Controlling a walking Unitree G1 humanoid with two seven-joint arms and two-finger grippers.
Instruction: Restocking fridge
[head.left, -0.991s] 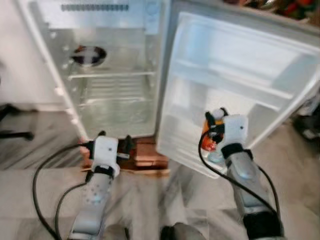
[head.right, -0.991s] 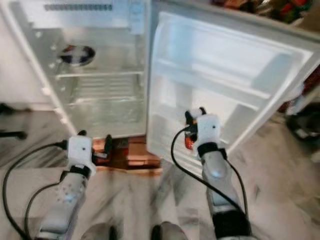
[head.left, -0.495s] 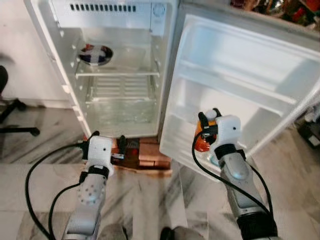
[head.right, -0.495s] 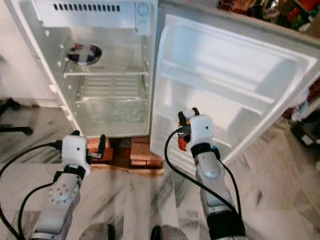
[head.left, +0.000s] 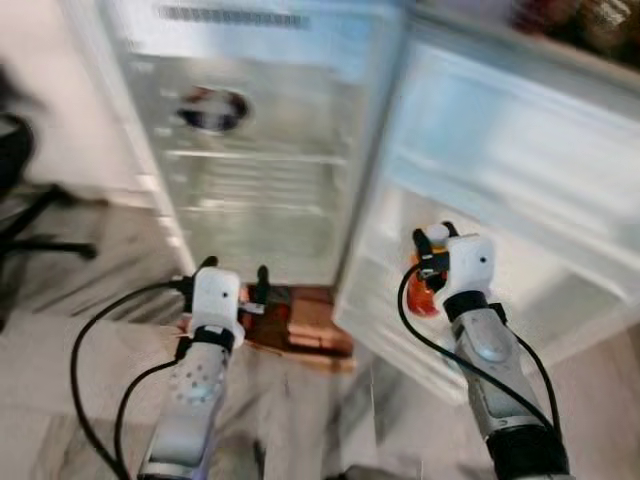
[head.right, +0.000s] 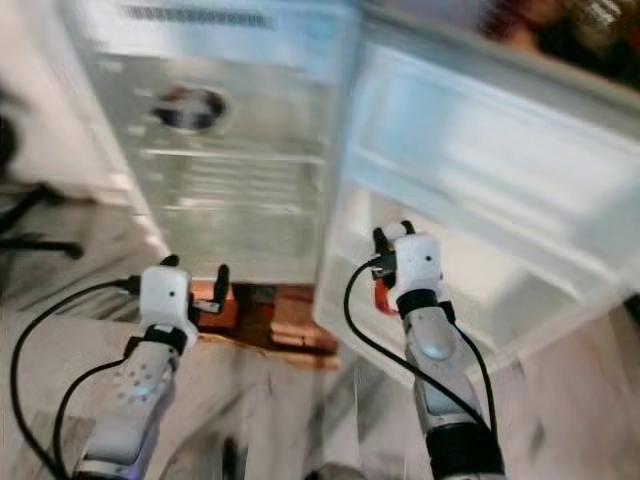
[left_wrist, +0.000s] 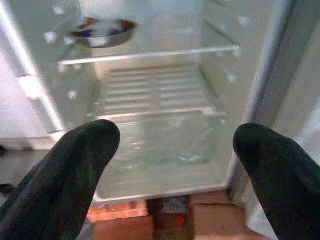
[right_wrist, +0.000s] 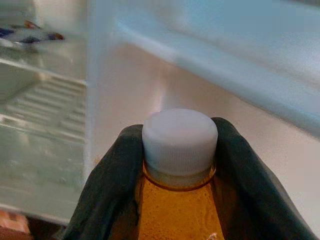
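A small white fridge (head.left: 250, 150) stands open before me, its door (head.left: 520, 170) swung out to the right. My right gripper (head.left: 432, 240) is shut on a bottle of orange drink (right_wrist: 175, 210) with a white cap (right_wrist: 180, 137), held in front of the door's lower shelf (head.left: 400, 290). The bottle (head.left: 420, 290) hangs below the gripper. My left gripper (head.left: 235, 272) is open and holds nothing, low in front of the fridge's bottom edge. Its two fingers (left_wrist: 75, 165) frame the fridge's wire shelves (left_wrist: 155, 87). A metal bowl (left_wrist: 102, 31) sits on the upper shelf at the left.
The fridge rests on red bricks (head.left: 300, 320) on a grey marbled floor. An office chair base (head.left: 30, 210) stands at the left by the wall. Cluttered items (head.left: 580, 25) lie beyond the door at the top right. Black cables trail from both arms.
The view has shifted and blurred, so the camera is moving. Both arms have moved; the right gripper still holds the bottle by the door.
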